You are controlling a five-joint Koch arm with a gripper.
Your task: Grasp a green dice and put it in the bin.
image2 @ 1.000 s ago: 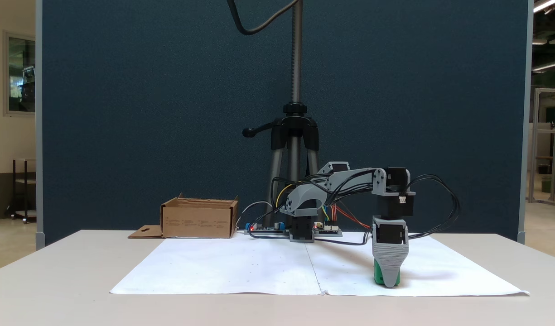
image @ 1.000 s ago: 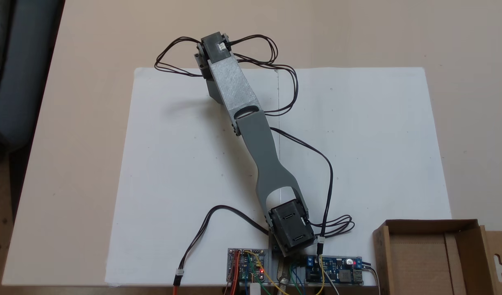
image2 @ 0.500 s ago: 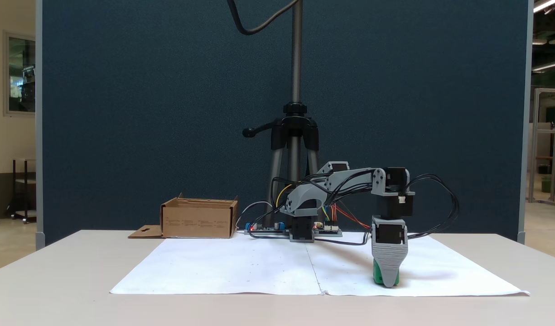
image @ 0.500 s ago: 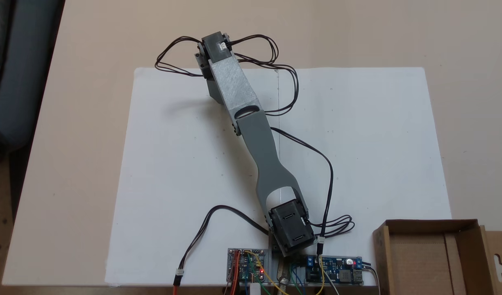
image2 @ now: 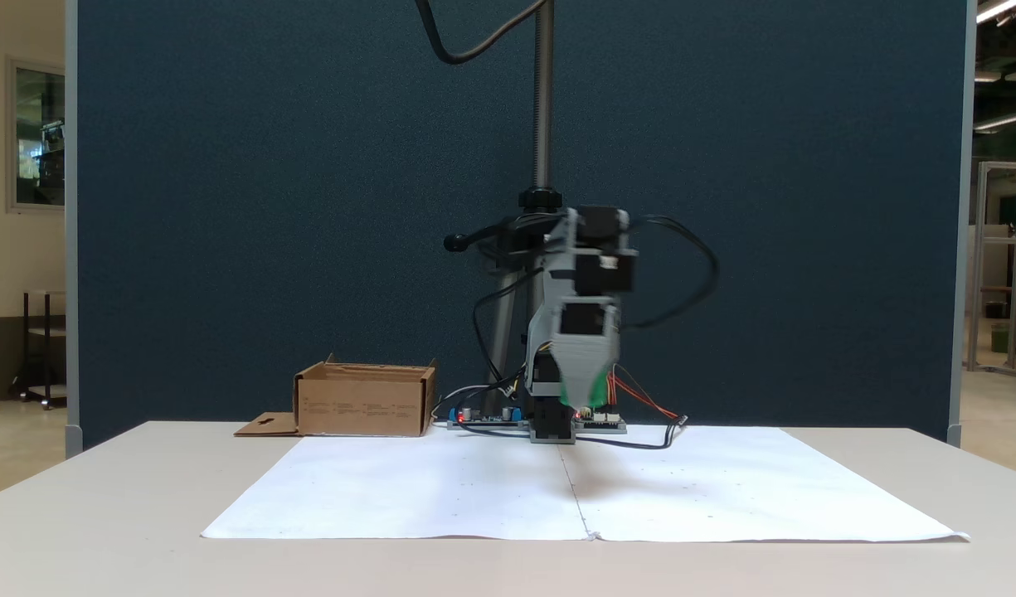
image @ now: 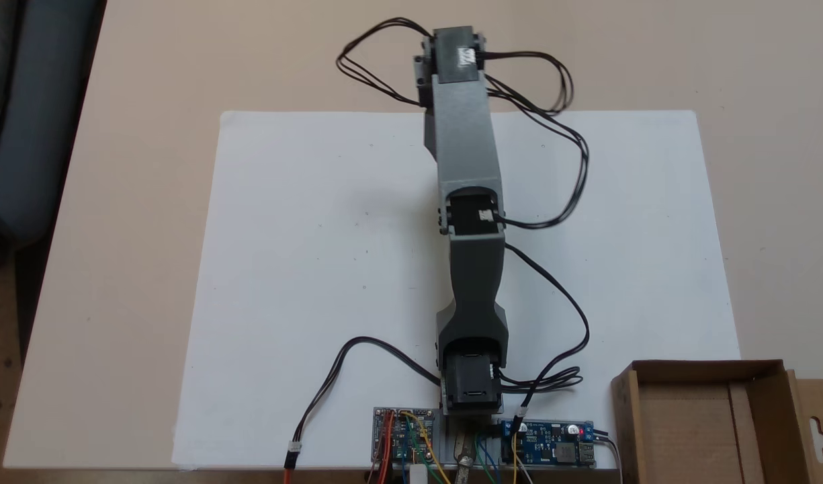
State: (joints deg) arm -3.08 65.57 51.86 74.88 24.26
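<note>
above the paper sheet [image2: 441, 489] my gripper [image2: 580, 405] was clamped on the green dice [image2: 576, 393]; judged best to swing level toward the bin [image2: 365, 401], clearing its flaps.

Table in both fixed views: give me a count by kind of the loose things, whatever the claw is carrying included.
Green dice: 1, held in the claw, off the paper
Cardboard bin: 1
White paper sheet: 1
Total: 3
</note>
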